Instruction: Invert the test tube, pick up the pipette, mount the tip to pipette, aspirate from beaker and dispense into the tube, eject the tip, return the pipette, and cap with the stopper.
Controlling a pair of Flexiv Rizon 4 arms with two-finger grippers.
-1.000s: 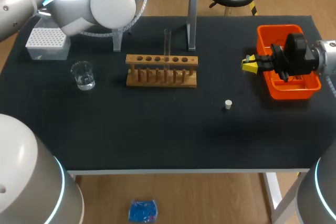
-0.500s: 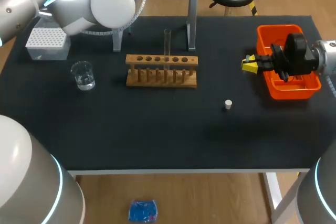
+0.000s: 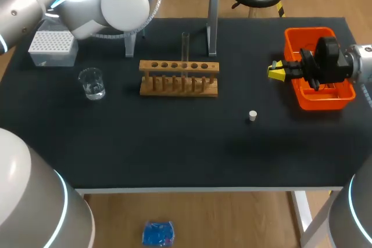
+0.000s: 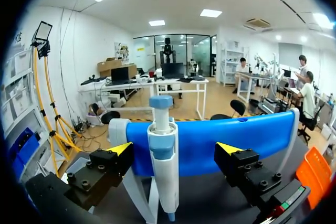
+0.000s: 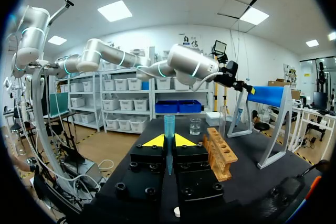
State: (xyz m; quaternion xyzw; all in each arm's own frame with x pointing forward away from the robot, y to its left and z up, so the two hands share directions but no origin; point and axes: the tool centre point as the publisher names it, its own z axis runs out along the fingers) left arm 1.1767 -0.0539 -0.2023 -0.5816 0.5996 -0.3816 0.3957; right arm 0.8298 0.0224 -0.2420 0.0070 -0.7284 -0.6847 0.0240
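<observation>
No word, number or label can be read on anything on the black table [image 3: 174,143]. The white-and-blue plastic pipette [image 4: 163,156], the white plastic tip box [image 3: 52,47], the wooden tube rack [image 3: 179,78] and the orange plastic bin [image 3: 322,101] show only plain faces. Any print they may carry is too small to tell.
</observation>
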